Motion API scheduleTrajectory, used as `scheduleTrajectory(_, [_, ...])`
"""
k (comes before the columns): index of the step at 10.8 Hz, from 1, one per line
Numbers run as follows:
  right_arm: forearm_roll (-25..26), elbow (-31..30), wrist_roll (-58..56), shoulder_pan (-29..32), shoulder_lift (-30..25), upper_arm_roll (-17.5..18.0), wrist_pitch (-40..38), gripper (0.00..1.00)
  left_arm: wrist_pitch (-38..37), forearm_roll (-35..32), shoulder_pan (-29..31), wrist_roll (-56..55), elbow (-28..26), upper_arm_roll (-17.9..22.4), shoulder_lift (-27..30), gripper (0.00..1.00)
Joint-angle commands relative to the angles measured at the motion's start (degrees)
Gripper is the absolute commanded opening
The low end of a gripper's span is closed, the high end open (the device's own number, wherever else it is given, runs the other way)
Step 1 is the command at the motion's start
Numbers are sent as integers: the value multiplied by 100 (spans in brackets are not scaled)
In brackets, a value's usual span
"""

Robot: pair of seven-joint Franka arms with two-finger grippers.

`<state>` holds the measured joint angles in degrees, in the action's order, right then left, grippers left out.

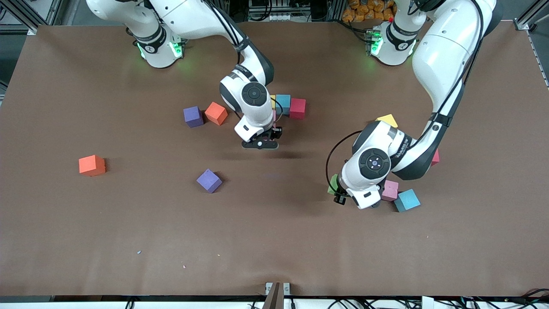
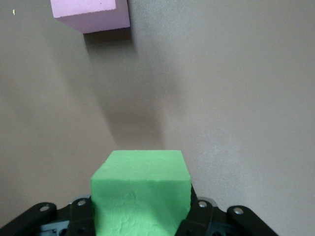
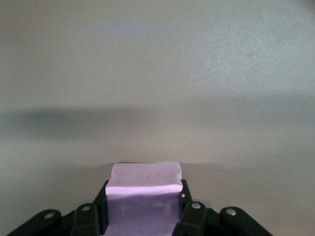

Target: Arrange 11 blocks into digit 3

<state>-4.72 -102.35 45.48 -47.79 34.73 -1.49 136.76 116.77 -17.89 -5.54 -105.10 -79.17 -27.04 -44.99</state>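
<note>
Fingers (image 2: pixel 197 216) of the left gripper (image 2: pixel 140 219) clamped on a green block (image 2: pixel 141 194), seen in the left wrist view with a pink block (image 2: pixel 91 14) lying apart on the brown bench (image 2: pixel 236 98).

In the right wrist view, fingers (image 3: pixel 189 214) of the right gripper (image 3: pixel 142 216) pinched on a pale pink block (image 3: pixel 143 196), bare bench (image 3: pixel 157 73) ahead.

From the front view: right gripper (image 1: pixel 260 143) low over the middle of the bench (image 1: pixel 274 240), its block hidden beneath the wrist. Just beside that wrist, a short row of yellow block (image 1: pixel 272 102), light blue block (image 1: pixel 283 103) and red block (image 1: pixel 297 108), touching side by side. Toward the right arm's end, a purple block (image 1: pixel 193 116) touching an orange block (image 1: pixel 215 113); nearer the camera, a second purple block (image 1: pixel 209 180) alone, and a second orange block (image 1: pixel 92 165) well apart near the bench's end. Left gripper (image 1: pixel 339 195) low at the left arm's end, green block (image 1: pixel 332 184) peeking out beside the wrist. Close by, pink block (image 1: pixel 390 190) touching a light blue block (image 1: pixel 407 200); a yellow block (image 1: pixel 387 120) farther from the camera, partly hidden by the arm; a red block (image 1: pixel 435 157) mostly hidden by the forearm.
</note>
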Motion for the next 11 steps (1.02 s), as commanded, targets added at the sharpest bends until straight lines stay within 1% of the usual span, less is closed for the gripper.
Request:
scheduleTrajectory(1, [15, -216, 66, 24, -98, 26, 131, 69, -119, 128, -26, -89, -38, 32, 70, 10])
scheduleTrajectory(2, [15, -215, 74, 32, -89, 26, 236, 98, -128, 137, -26, -89, -38, 32, 70, 10])
scheduleTrajectory(3, [15, -207, 66, 50, -89, 26, 281, 100, -128, 128, -26, -89, -38, 32, 70, 10])
scheduleTrajectory(5, [23, -128, 48, 76, -133, -9, 272, 100, -128, 128, -17, -246, -46, 32, 70, 10])
scheduleTrajectory(7, [32, 4, -57, 190, -299, -26, 185, 100, -128, 128, -17, -458, -134, 32, 104, 10])
scheduleTrajectory(8, [32, 13, -249, 243, -448, -105, 124, 100, -128, 128, -17, -554, -204, 14, 131, 10])
scheduleTrajectory(10, [15, 249, -689, 243, -625, -429, -497, 100, -128, 84, -17, -844, -502, -91, 288, 10])
scheduleTrajectory(11, [23, 407, -742, 243, -651, -622, -806, 100, -120, 75, -8, -932, -773, -161, 463, 10])
